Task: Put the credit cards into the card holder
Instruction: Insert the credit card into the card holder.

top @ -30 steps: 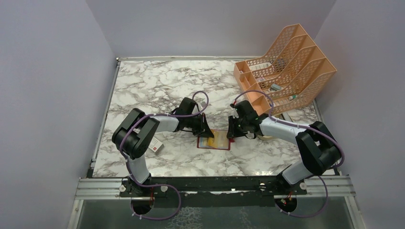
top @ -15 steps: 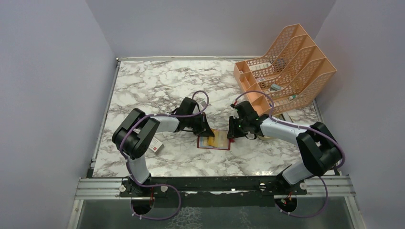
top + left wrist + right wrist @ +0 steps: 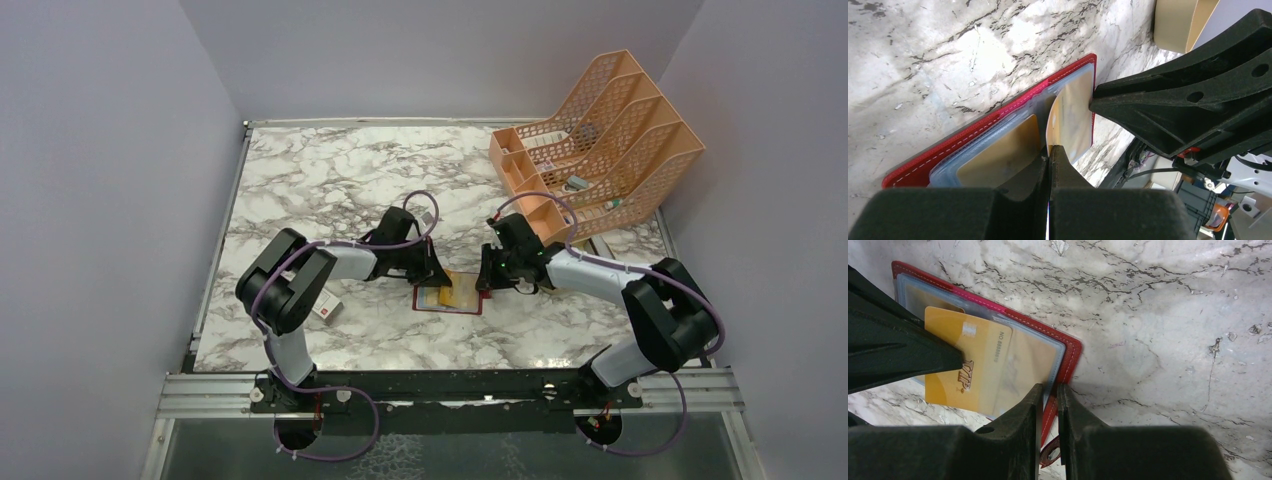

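Note:
The card holder [image 3: 462,303] lies open on the marble, a dark red wallet with clear sleeves [image 3: 1035,360]. My left gripper [image 3: 1049,150] is shut on the near edge of a gold credit card [image 3: 1070,117], whose far end sits inside a sleeve. The right wrist view shows that card's "VIP" face [image 3: 968,362] and the left gripper [image 3: 959,360] on it. A second gold card [image 3: 998,157] lies in the neighbouring sleeve. My right gripper [image 3: 1049,388] is pinched on the card holder's red right edge [image 3: 1070,347], just above the snap tab [image 3: 1050,455]. No blue card shows.
An orange mesh file rack [image 3: 595,140] stands at the back right. A small white box with a red mark [image 3: 326,307] lies by the left arm's elbow. A beige tray [image 3: 1178,22] sits just past the wallet, under the right arm.
The right jaws have narrowed a little on the wallet's edge. The left gripper has shifted slightly with the card.

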### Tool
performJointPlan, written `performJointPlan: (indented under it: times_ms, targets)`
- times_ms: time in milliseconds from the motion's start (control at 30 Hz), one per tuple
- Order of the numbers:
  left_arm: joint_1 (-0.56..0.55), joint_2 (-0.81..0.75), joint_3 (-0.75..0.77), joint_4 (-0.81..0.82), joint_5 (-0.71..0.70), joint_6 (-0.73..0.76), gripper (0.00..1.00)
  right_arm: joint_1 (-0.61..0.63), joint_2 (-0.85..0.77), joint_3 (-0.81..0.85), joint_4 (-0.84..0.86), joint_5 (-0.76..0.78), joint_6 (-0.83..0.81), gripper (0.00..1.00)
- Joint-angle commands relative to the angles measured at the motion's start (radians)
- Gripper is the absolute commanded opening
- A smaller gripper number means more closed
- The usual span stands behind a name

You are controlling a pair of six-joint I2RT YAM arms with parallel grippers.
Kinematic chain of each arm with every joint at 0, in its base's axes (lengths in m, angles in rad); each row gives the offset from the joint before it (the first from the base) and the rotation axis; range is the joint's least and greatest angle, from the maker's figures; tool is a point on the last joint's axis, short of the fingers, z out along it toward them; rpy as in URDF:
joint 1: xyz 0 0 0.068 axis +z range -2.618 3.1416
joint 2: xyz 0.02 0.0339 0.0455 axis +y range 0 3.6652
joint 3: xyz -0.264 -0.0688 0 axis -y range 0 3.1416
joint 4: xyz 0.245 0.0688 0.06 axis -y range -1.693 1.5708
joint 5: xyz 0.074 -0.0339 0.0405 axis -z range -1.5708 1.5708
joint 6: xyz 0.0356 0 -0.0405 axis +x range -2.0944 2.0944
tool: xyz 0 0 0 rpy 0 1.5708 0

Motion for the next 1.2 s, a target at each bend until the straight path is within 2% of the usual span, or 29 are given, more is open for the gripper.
performJointPlan:
  times_ms: [0,67,233,333,533,800,1167]
  targets:
    - [-0.019,-0.003,-0.039,0.005,-0.081,-0.003,0.00,0.009,-0.009,-0.024,-0.017,0.037,0.022,0.16]
    - [-0.024,-0.010,-0.043,0.008,-0.081,-0.009,0.03,0.009,-0.009,-0.023,-0.019,0.039,0.023,0.16]
    - [-0.025,-0.039,-0.041,-0.005,-0.077,-0.017,0.23,0.009,-0.013,-0.018,-0.023,0.043,0.027,0.16]
    - [-0.025,-0.063,-0.032,-0.028,-0.085,-0.010,0.32,0.009,-0.014,-0.014,-0.026,0.048,0.027,0.16]
    - [-0.025,-0.087,-0.025,-0.070,-0.107,-0.001,0.40,0.009,-0.014,-0.009,-0.031,0.052,0.024,0.16]
    - [-0.026,-0.121,-0.030,-0.084,-0.114,-0.004,0.40,0.009,-0.016,0.002,-0.038,0.053,0.018,0.15]
    - [-0.048,-0.112,-0.034,-0.075,-0.119,-0.014,0.18,0.009,-0.019,-0.001,-0.036,0.049,0.023,0.15]
